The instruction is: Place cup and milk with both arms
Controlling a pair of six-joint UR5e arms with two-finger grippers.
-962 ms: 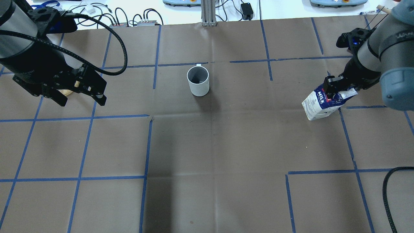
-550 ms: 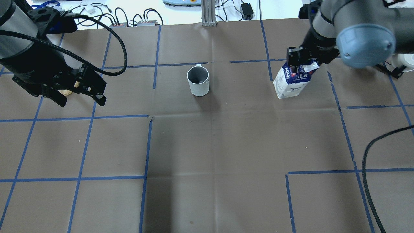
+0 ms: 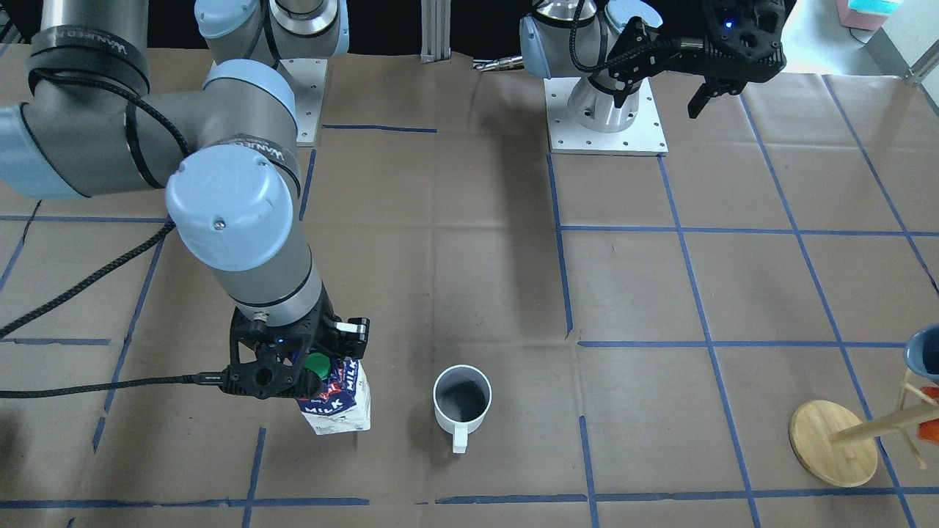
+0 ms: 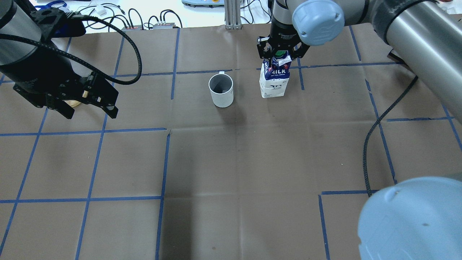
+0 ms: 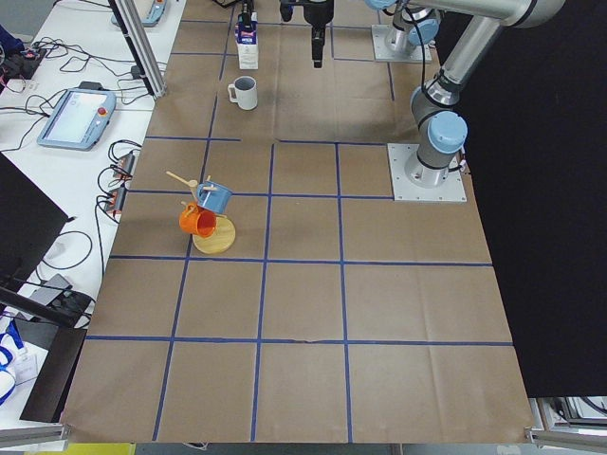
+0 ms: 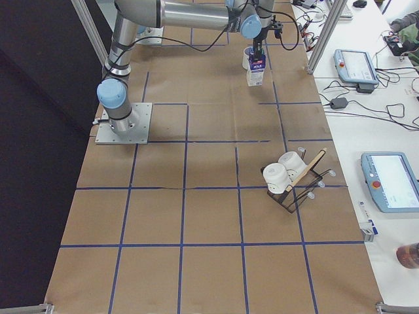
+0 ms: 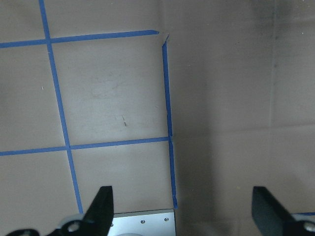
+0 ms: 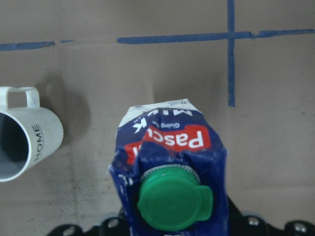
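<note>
The right gripper (image 4: 279, 55) clamps the gabled top of the milk (image 4: 273, 82), which is upright near the cup (image 4: 221, 90), at the cup's 3 o'clock in the overhead view. The left gripper (image 4: 91, 112) hangs with fingers spread wide, well apart at the cup's 9 o'clock.

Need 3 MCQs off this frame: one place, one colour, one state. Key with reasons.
1. Overhead view: the milk stands where from the cup?
A) right
B) left
C) inside it

2. The milk's cap is:
A) red
B) green
C) white

3. The left gripper is:
A) open, empty
B) shut on the cup
C) shut on the milk

Key:
1 A, the milk stands right of the cup, apart.
2 B, the right wrist view shows it green.
3 A, its fingers stand wide with nothing between.
</note>
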